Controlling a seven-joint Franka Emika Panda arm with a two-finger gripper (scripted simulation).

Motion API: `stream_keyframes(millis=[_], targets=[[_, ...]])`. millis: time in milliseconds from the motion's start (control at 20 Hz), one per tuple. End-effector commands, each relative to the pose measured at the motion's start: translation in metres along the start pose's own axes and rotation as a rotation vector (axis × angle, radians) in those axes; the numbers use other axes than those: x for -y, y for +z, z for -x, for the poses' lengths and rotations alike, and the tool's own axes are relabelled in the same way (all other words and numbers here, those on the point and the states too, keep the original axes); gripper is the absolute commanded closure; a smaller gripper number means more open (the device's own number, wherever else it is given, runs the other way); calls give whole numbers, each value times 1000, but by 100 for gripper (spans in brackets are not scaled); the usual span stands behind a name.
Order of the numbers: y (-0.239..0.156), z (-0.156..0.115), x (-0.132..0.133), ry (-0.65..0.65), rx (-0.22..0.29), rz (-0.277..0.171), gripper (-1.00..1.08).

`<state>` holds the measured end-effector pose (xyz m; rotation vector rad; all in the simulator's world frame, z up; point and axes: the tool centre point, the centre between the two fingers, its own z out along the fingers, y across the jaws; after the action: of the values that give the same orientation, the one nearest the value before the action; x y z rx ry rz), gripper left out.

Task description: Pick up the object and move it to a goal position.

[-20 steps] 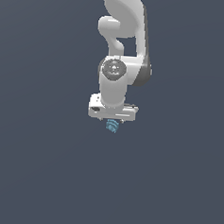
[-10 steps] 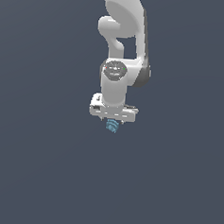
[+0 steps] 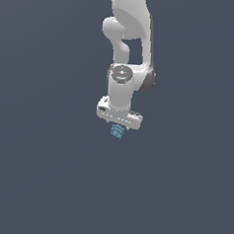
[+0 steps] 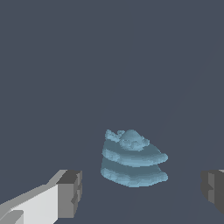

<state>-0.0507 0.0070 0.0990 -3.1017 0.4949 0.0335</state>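
The object (image 3: 117,132) is a tiny light-blue rounded lump with paler ridged stripes. In the exterior view it sits directly under the white gripper (image 3: 118,127), which points straight down on the white arm. In the wrist view the object (image 4: 131,159) lies between the two grey fingertips (image 4: 70,192). There is a gap on each side of it, so neither pad touches it. The gripper (image 4: 140,190) is open around the object.
Only a plain dark grey-blue surface (image 3: 45,183) shows around the arm in both views. No other objects, edges or goal marker show.
The gripper's hand has turned slightly about its upright axis and now looks a little tilted in the exterior view. The object stays in the same place under it.
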Motion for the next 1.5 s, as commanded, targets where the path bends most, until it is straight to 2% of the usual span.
stream_keyframes(millis=[0,600,1100,1350,1400,1450], targets=[[4,3,-1,35,-10,-2,-92],[11,7,-1,75,-20,-3,-92],[52,8,-2,79,-21,-4,-92],[58,7,-2,79,-21,-4,-92],[58,7,-2,79,-21,-4,108],[58,7,-2,79,-21,-4,108]])
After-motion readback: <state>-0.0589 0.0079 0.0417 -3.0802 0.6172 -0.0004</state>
